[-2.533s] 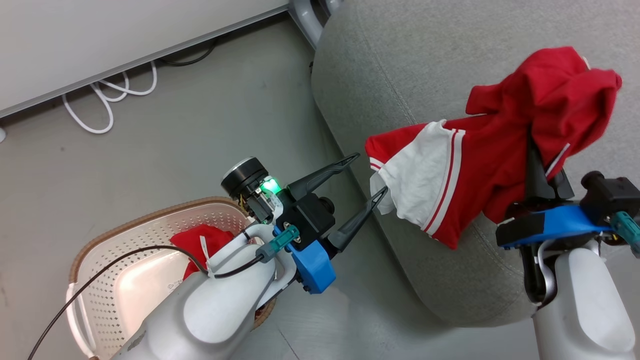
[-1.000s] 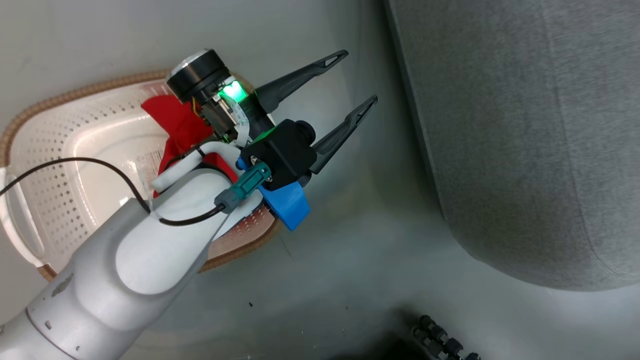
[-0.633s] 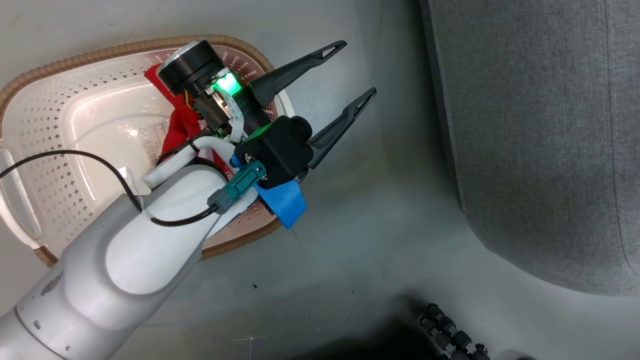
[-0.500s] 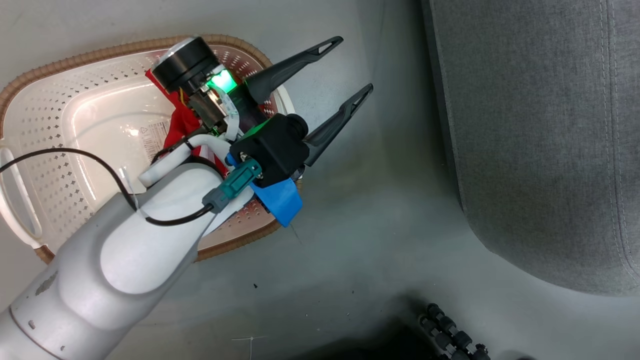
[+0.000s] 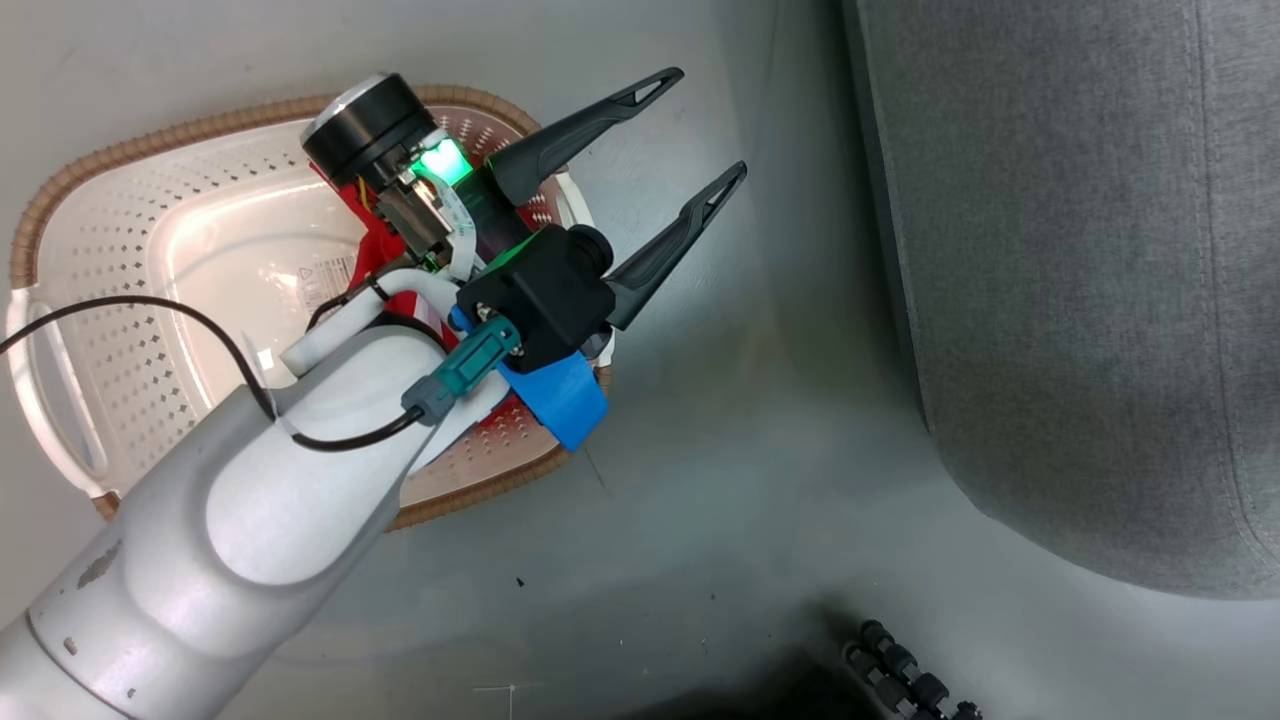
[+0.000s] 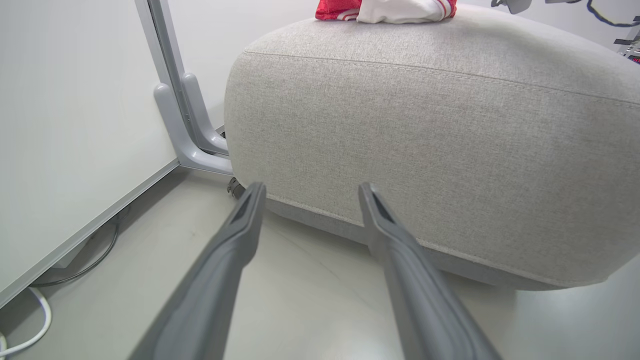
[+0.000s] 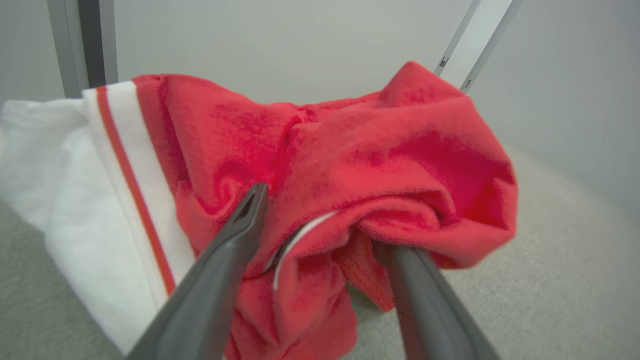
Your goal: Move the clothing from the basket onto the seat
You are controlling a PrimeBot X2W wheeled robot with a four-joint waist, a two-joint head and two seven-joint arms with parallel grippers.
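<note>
The cream basket [image 5: 100,300] stands on the floor at the left of the head view. One red piece of clothing [image 5: 370,240] lies inside it, mostly hidden under my left wrist. My left gripper [image 5: 705,122] hangs open above the basket's right end, pointing at the grey seat [image 5: 1080,300]. The left wrist view looks between the left gripper's [image 6: 311,186] spread fingers at the seat's side [image 6: 425,140], with red and white clothing [image 6: 395,6] on top. My right gripper [image 7: 327,220] is open, its fingers spread in the bunched red clothing [image 7: 350,145] lying on the seat [image 7: 550,280]. Fabric covers its right fingertip.
A grey metal frame leg [image 6: 185,110] and a white wall panel stand left of the seat, with white cable [image 6: 30,340] on the floor below. A dark ribbed object [image 5: 900,670] sits at the bottom edge of the head view.
The head camera has swung from the seat down to the basket. The red garment, once held up by my right gripper, now rests on the seat between spread fingers. The left gripper stays open.
</note>
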